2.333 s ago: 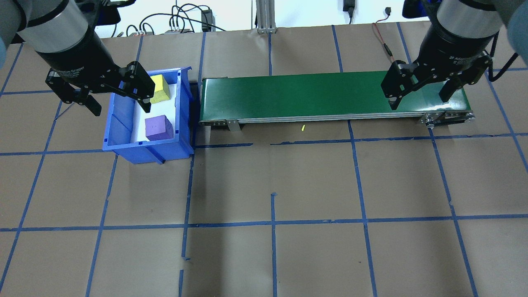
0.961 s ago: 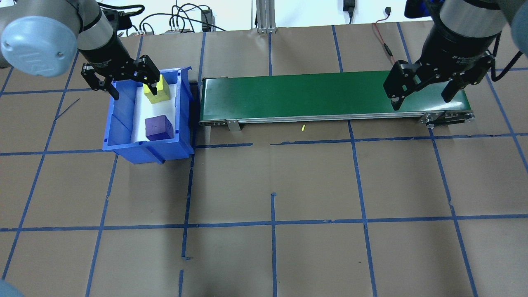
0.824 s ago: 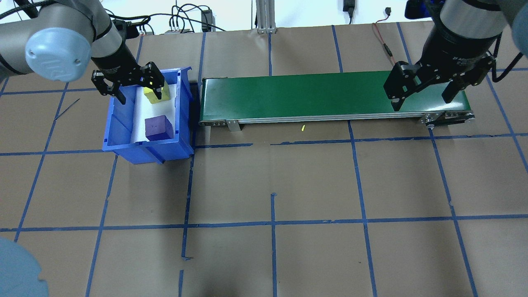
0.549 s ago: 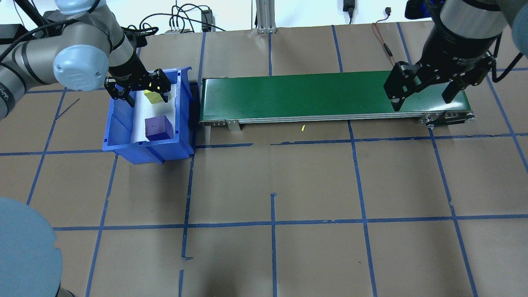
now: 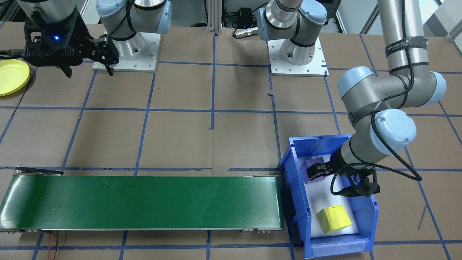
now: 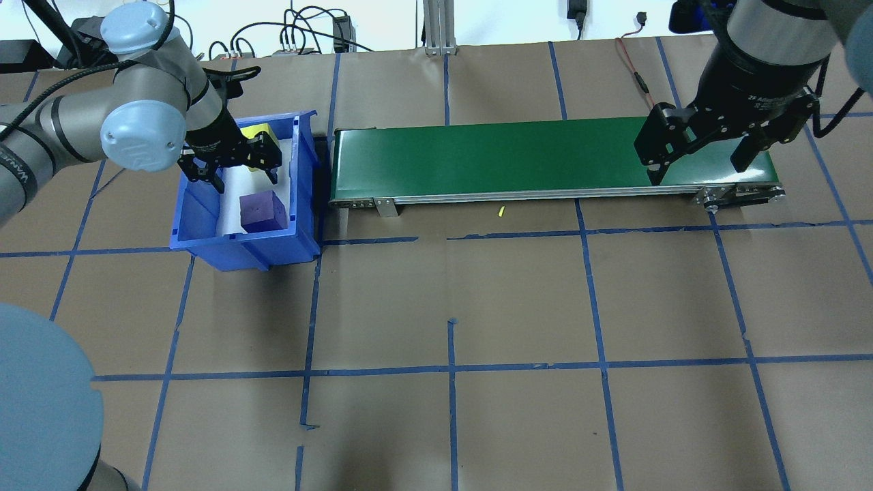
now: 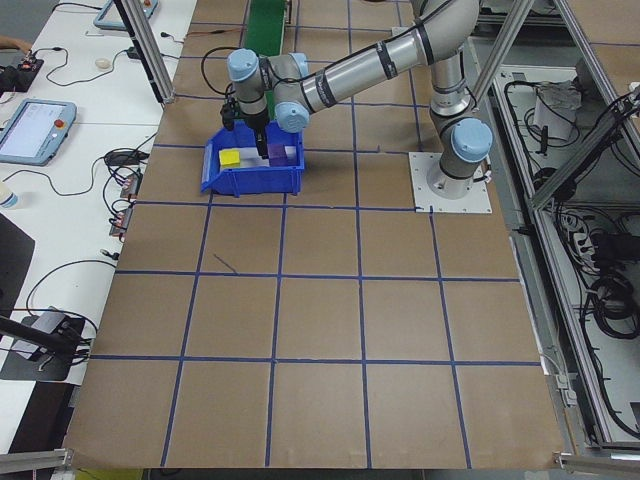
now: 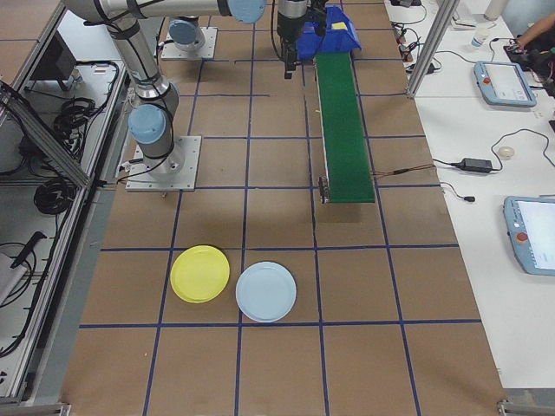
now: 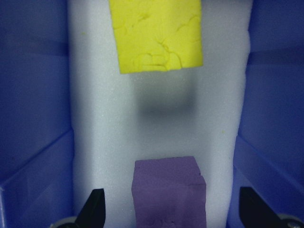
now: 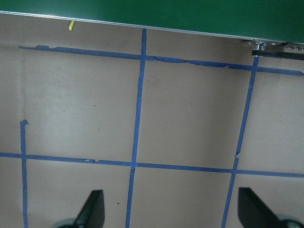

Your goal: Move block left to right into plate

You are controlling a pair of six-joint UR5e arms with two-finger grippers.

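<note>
The left end effector [image 6: 232, 167] is lowered inside the blue bin [image 6: 198, 218], fingers spread and released, gripping nothing. In the left wrist view its two dark fingertips [image 9: 95, 209] flank the purple block [image 9: 170, 190] with a gap on each side; the bin walls stand just outside the fingertips, leaving narrow lateral room. The purple block [image 6: 261, 211] is a cube with a slightly pitted, foam-like face. The yellow block [image 5: 334, 217] lies apart from it at the bin's other end, its top creased and uneven. Both rest on a white, fine-grained foam liner [image 9: 166, 118] that covers the bin floor.

The bin's smooth plastic wall touches or nearly touches one end of the green conveyor [image 6: 545, 157], a long flat belt with a matte surface and a thin metal side rail. The right end effector [image 6: 702, 153] hangs above the open tabletop beside the belt, fingers spread and released, empty.

The yellow plate [image 8: 200, 273] is round, shallow and glossy, with a raised rim. It lies on the tabletop [image 6: 518, 300] well apart from the belt, rim just beside a pale blue plate [image 8: 266, 291] of similar shape. The tabletop is brown paper divided by blue tape lines, with broad open room on the robot's side of the belt.
</note>
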